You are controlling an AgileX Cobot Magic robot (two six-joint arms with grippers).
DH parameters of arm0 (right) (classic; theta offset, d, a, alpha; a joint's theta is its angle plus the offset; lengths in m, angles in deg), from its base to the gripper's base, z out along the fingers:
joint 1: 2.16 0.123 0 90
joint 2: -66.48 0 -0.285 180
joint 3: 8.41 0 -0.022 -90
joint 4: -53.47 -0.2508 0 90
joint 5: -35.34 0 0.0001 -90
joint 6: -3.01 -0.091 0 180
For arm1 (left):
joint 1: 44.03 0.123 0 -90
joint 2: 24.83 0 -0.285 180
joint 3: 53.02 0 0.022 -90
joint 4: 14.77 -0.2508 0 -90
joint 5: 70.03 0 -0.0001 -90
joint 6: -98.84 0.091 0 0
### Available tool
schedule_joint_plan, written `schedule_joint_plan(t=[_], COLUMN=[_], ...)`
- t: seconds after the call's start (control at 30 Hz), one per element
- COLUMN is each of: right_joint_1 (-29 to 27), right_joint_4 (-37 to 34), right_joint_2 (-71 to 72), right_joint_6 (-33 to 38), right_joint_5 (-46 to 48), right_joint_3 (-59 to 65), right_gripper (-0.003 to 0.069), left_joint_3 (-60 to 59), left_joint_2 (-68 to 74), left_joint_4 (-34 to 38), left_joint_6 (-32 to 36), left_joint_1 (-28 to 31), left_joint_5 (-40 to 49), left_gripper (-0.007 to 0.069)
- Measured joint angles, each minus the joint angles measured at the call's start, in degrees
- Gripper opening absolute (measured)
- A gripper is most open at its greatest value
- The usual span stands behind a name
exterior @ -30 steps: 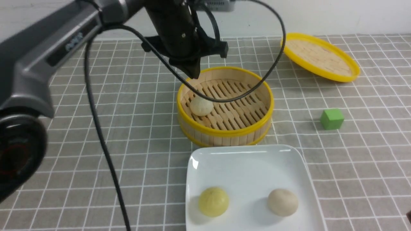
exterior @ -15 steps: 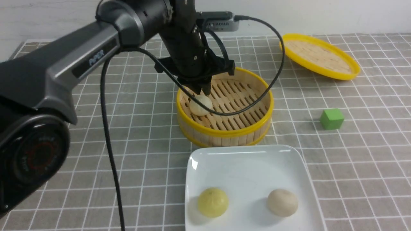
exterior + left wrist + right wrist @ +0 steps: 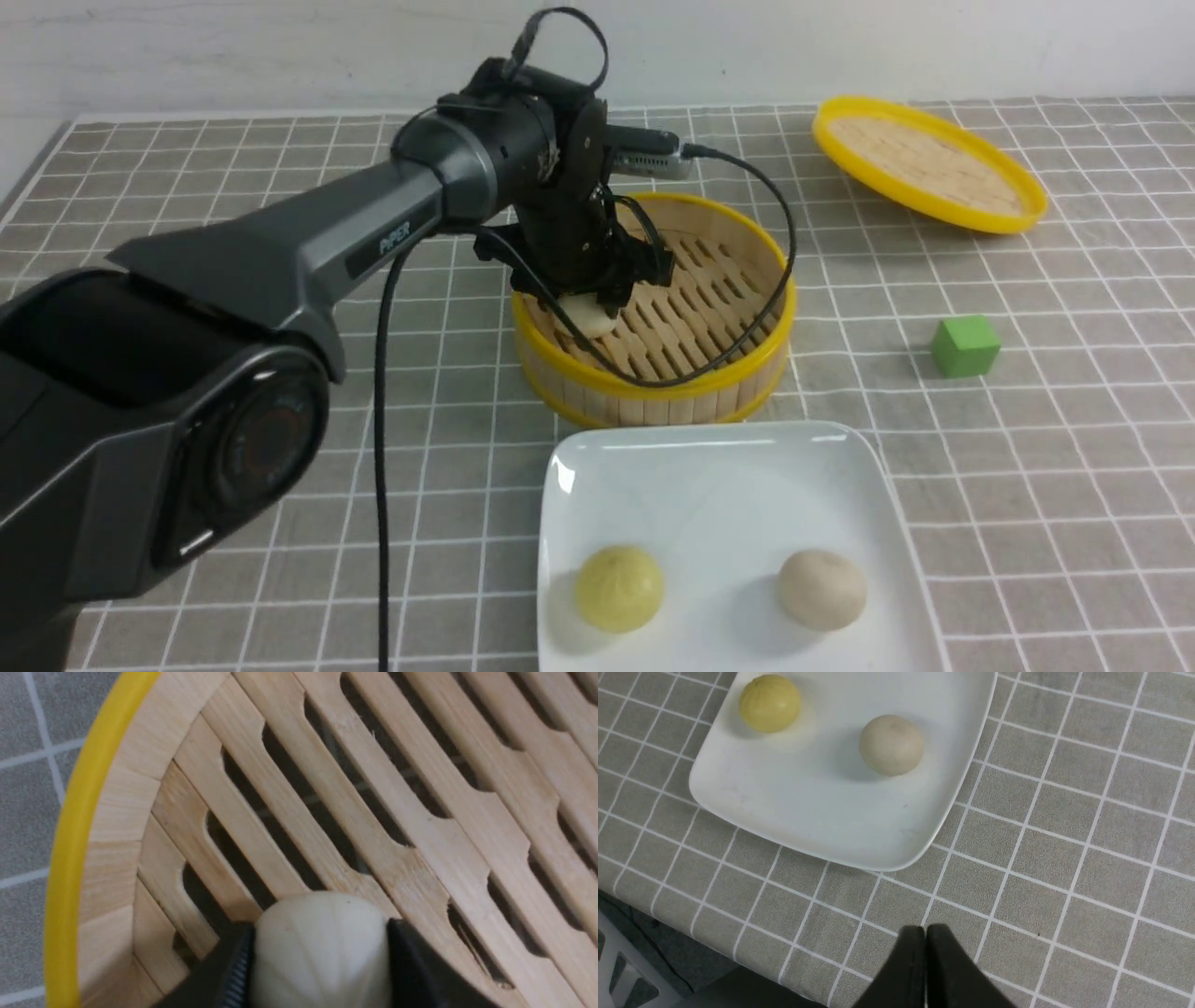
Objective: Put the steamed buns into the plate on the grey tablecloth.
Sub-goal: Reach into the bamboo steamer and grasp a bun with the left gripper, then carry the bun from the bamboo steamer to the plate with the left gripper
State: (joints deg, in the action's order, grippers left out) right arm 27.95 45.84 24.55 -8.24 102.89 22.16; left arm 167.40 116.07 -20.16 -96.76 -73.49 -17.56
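One off-white steamed bun (image 3: 590, 317) lies on the left side of the bamboo steamer (image 3: 653, 387). My left gripper (image 3: 597, 301) reaches down into the steamer. In the left wrist view (image 3: 322, 926) its black fingers (image 3: 233, 961) are on both sides of this bun (image 3: 322, 952). A second, beige steamed bun (image 3: 822, 588) lies on the white square plate (image 3: 709, 439) on the grey tablecloth (image 3: 1027, 467). It also shows in the right wrist view (image 3: 891, 744). My right gripper (image 3: 926, 935) is shut and empty over the cloth beside the plate (image 3: 808, 812). It is out of the front view.
A yellow bun (image 3: 619, 588) also lies on the plate, left of the beige one. The yellow-rimmed lid (image 3: 929, 163) lies at the back right. A green cube (image 3: 965, 345) sits right of the steamer. The left arm's cable (image 3: 378, 448) hangs over the cloth.
My left gripper has come down from above the steamer's rim into the steamer and is closing round the bun there. The things on the plate have not moved.
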Motion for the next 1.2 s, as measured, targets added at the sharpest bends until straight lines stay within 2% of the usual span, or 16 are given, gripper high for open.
schedule_joint_plan(t=[0.1, 0.17, 0.23, 0.37, 0.47, 0.53, 0.57, 0.6, 0.63, 0.73, 0.83, 0.93, 0.97, 1.0, 1.03, 1.2], right_joint_1=[0.0, 0.0, 0.0, 0.0, 0.0, 0.0, 0.0, 0.0, 0.0, 0.0, 0.0, 0.0, 0.0, 0.0, 0.0, 0.0], right_joint_4=[0.0, 0.0, 0.0, 0.12, 0.12, 0.05, 0.01, 0.01, 0.01, 0.01, -0.18, -0.18, -0.03, -0.05, 0.47, 4.53], right_joint_2=[0.0, 0.0, 0.0, 0.0, 0.0, 0.0, 0.0, 0.0, 0.0, 0.21, 1.23, 4.39, 6.95, 7.66, 10.83, 21.69], right_joint_6=[0.0, 0.0, 0.0, 0.0, 0.0, 0.0, 0.0, 0.0, 0.0, -1.31, -2.51, -3.99, -4.63, -4.89, -5.64, -6.22], right_joint_5=[0.0, 0.06, 0.23, 0.71, 1.79, 1.85, 1.85, 1.9, 1.9, 1.84, 2.46, 4.08, 4.4, 4.4, 4.42, 4.47], right_joint_3=[0.0, 0.0, 0.0, 0.0, 0.0, 0.0, 0.0, 0.0, 0.0, 0.0, 0.0, 0.0, 0.0, 0.0, 0.0, 0.57], right_gripper=[0.0027, 0.0028, 0.0029, 0.0029, 0.0033, 0.0035, 0.0036, 0.0038, 0.0038, 0.0043, 0.0043, 0.0046, 0.0046, 0.0046, 0.0047, 0.0047], left_joint_3=[2.08, 4.71, 6.64, 4.9, -5.52, -13.47, -13.47, -20.47, -21.17, -28.6, -29.35, -29.48, -29.48, -29.48, -29.48, -29.48], left_joint_2=[-1.45, -4.13, -8.16, -17.02, -24.77, -26.66, -26.67, -26.16, -26.01, -21.47, -19.12, -17.43, -17.12, -17.12, -17.12, -18.61], left_joint_4=[1.89, 4.5, 5.39, 6.5, 7.54, 7.79, 7.79, 7.62, 7.56, 6.61, 6.23, 5.39, 5.86, 5.87, 6.54, 6.93], left_joint_6=[1.45, 4.14, 5.87, 5.99, 5.3, 3.45, 3.18, 0.83, 0.28, -3.63, -4.47, -4.9, -4.95, -4.95, -4.95, -4.95], left_joint_1=[0.0, 0.0, -0.12, -0.92, -3.88, -7.0, -7.34, -9.92, -10.53, -13.93, -14.15, -14.15, -14.15, -14.15, -14.15, -14.15], left_joint_5=[4.5, 10.41, 15.21, 17.17, 18.02, 18.16, 18.16, 15.45, 14.89, 5.96, 3.39, 0.65, -0.2, -0.25, -0.53, -1.28], left_gripper=[0.0088, 0.0039, 0.0029, 0.0027, 0.0027, 0.0027, 0.0027, 0.003, 0.0031, 0.0057, 0.0098, 0.0188, 0.0246, 0.0253, 0.0317, 0.0446])
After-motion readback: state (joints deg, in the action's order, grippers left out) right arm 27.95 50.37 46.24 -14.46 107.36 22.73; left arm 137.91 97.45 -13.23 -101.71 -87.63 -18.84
